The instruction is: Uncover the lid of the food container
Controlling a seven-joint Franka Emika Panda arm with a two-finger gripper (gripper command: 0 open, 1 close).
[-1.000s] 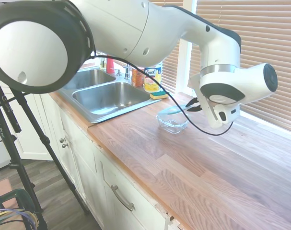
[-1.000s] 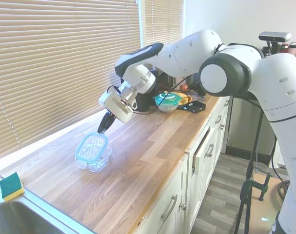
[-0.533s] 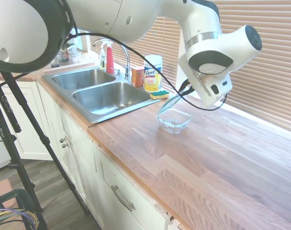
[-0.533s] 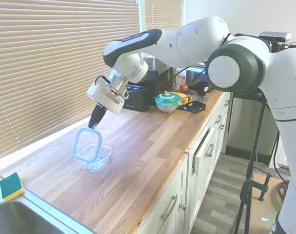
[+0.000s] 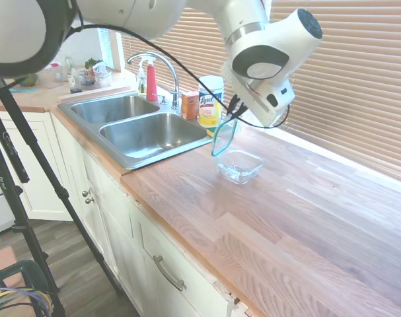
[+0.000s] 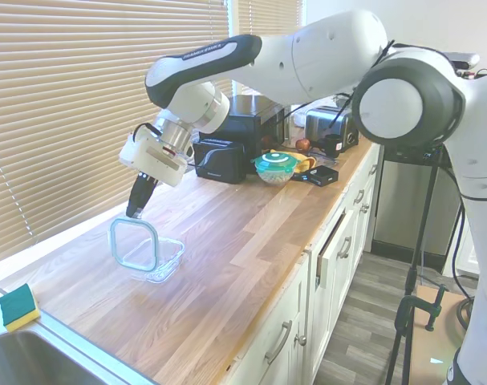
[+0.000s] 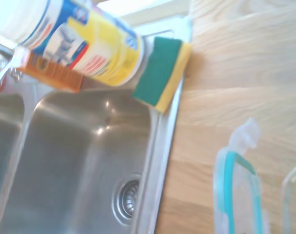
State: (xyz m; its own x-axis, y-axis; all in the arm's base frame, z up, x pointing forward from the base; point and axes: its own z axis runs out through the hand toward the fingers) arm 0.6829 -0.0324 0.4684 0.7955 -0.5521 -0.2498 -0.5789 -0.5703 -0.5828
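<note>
One lid (image 6: 134, 245) hangs pinched in the end effector (image 6: 135, 210), clear of the food container (image 6: 162, 262).

The white arm reaches out and bends down at the wrist, and its gripper (image 6: 136, 210) points down, pinched tight on the lid (image 6: 133, 245).

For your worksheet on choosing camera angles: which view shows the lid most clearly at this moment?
The second exterior view: the lid faces that camera, so its whole teal rim and clear panel show, hanging on edge from the gripper above the food container. The first exterior view sees it nearly edge-on. The wrist view catches only a blurred part.
</note>
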